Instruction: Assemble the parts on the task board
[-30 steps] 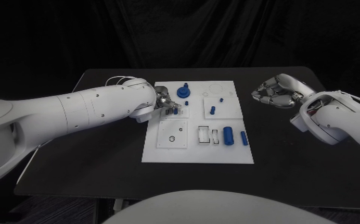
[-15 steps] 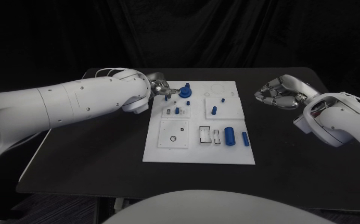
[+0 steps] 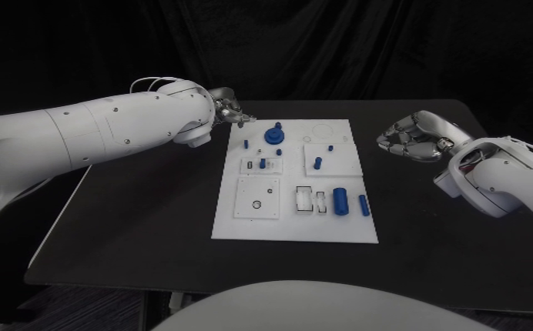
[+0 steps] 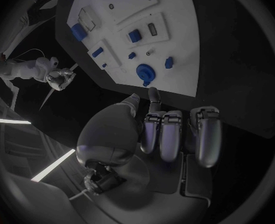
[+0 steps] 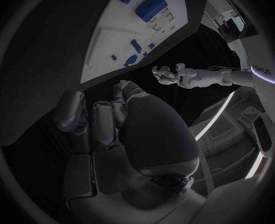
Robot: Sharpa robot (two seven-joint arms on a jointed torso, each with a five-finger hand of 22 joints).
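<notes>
The white task board [image 3: 291,219] lies in the middle of the table and also appears in the left wrist view [image 4: 175,30] and the right wrist view [image 5: 109,40]. On its far part stands a round blue part with a peg [image 3: 273,136] [image 4: 145,73], with small blue pegs [image 3: 262,165] around it. A thick blue cylinder [image 3: 340,201] and a slim one [image 3: 363,205] lie near the right edge. My left hand [image 3: 230,108] [image 4: 165,129] hovers off the board's far left corner, fingers curled in, holding nothing. My right hand [image 3: 413,137] [image 5: 112,119] hangs right of the board, curled into a fist, holding nothing.
The black table [image 3: 133,215] has bare surface to the left, right and front of the board. A dark curtain hangs behind the table. My left forearm [image 3: 100,135] crosses above the table's left side.
My left hand has lifted away from the small pegs on the board's left side and drawn back past its far left corner. The right hand has barely moved.
</notes>
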